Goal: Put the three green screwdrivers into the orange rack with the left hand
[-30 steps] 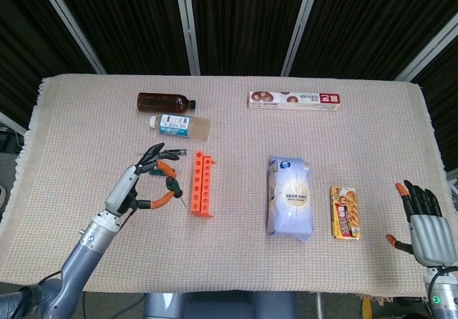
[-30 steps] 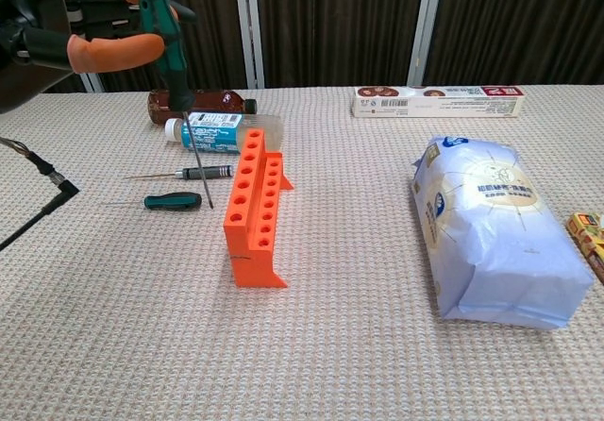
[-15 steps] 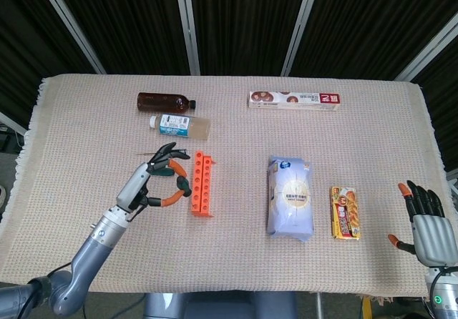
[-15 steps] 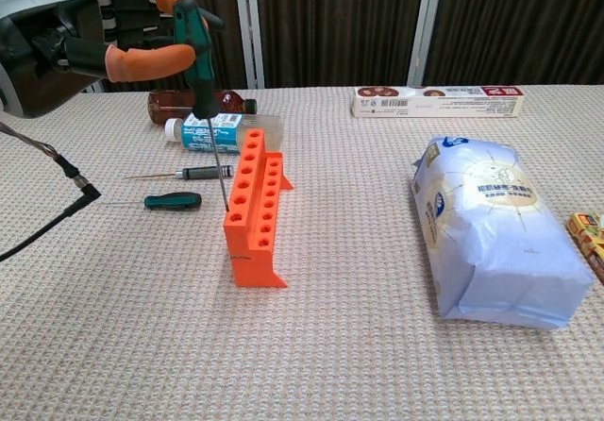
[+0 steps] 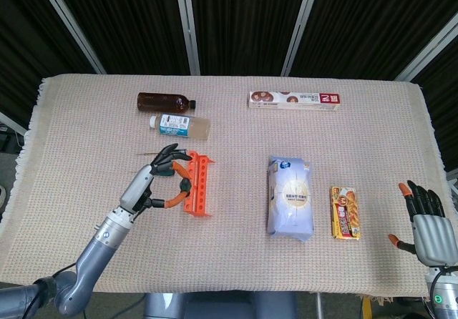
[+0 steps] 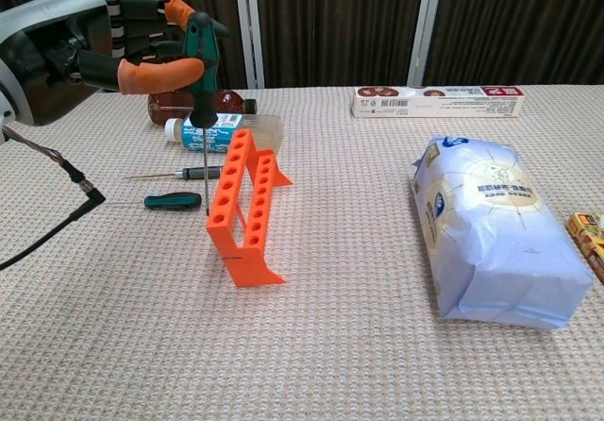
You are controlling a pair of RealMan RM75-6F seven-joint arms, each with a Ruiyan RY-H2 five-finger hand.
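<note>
Chest view showed the left robot hand [image 6: 113,39] pinching a green screwdriver [image 6: 202,62] upright — its tip just left of the tilted orange rack [image 6: 243,206], not over a hole.

Head view high, looking down, chest view low, nearer, both showing orange rack [image 5: 198,184]

Left robot hand [image 6: 90,48] raised, fingers pinched closed; right robot hand [image 5: 428,226] low, fingers spread.
</note>
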